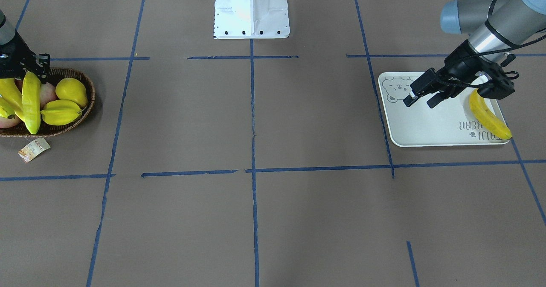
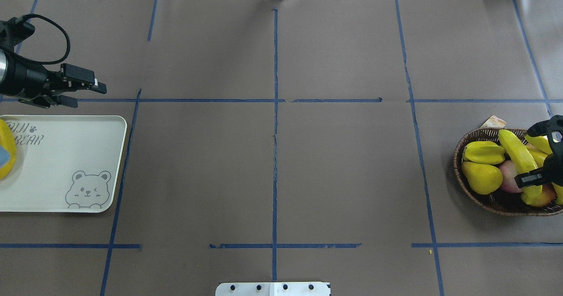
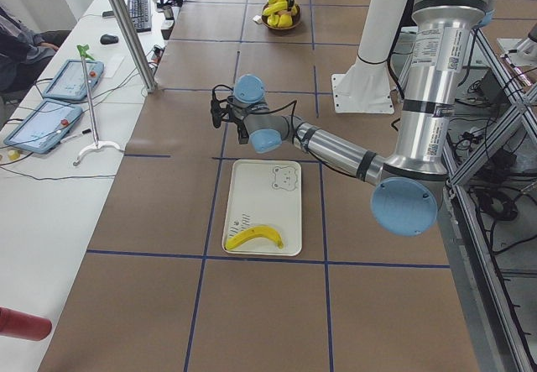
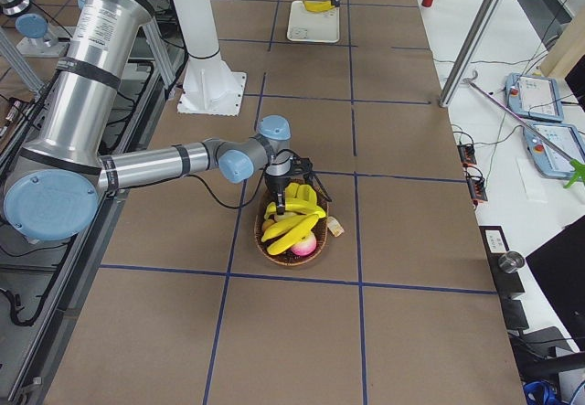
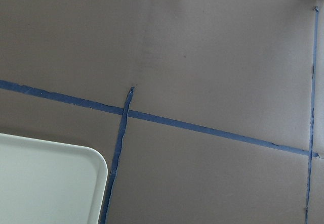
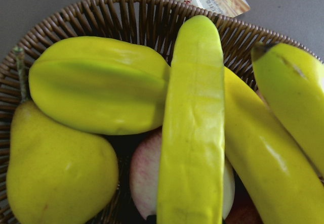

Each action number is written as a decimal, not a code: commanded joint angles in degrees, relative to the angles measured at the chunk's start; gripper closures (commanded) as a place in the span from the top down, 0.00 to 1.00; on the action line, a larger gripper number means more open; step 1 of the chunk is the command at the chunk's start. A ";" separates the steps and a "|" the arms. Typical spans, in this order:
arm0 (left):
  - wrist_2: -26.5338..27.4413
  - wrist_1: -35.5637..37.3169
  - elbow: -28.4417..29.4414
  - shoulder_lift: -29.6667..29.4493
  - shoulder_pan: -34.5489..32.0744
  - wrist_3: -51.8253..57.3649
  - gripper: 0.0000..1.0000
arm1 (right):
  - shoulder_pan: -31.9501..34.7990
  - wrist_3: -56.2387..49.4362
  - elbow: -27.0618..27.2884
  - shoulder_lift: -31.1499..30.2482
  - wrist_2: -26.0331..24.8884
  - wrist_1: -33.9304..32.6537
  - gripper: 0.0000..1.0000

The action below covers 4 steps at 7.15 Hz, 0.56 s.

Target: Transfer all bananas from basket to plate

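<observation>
The brown wicker basket [image 2: 460, 151] sits at the table's right end and holds several bananas [image 2: 519, 157] among other fruit. My right gripper [image 2: 538, 154] is closed on the top banana, with its fingers on either side. The white bear-print plate [image 2: 66, 155] lies at the left end with one banana [image 1: 487, 116] on its outer side. My left gripper [image 1: 420, 98] is open and empty, high above the plate's inner part. Only the plate's corner [image 5: 45, 183] shows in the left wrist view.
A ridged starfruit [image 2: 484, 152], a rounded yellow fruit [image 2: 481, 177] and a pink apple [image 2: 510, 176] share the basket. A paper tag [image 1: 34, 149] lies beside it. The robot's white base [image 1: 251, 10] stands at the table's middle edge. Blue tape lines cross the brown table.
</observation>
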 commanded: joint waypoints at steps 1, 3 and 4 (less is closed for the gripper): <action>0.00 0.03 0.17 -0.06 0.00 0.00 1.00 | 0.33 -0.12 1.77 0.01 0.24 0.04 0.10; 0.00 0.03 0.26 -0.06 0.00 0.00 1.00 | 1.90 -0.12 5.02 -0.17 0.68 -0.14 0.07; 0.00 0.03 0.26 -0.06 0.00 0.17 1.00 | 3.30 -0.03 6.25 -0.08 1.12 -0.05 0.07</action>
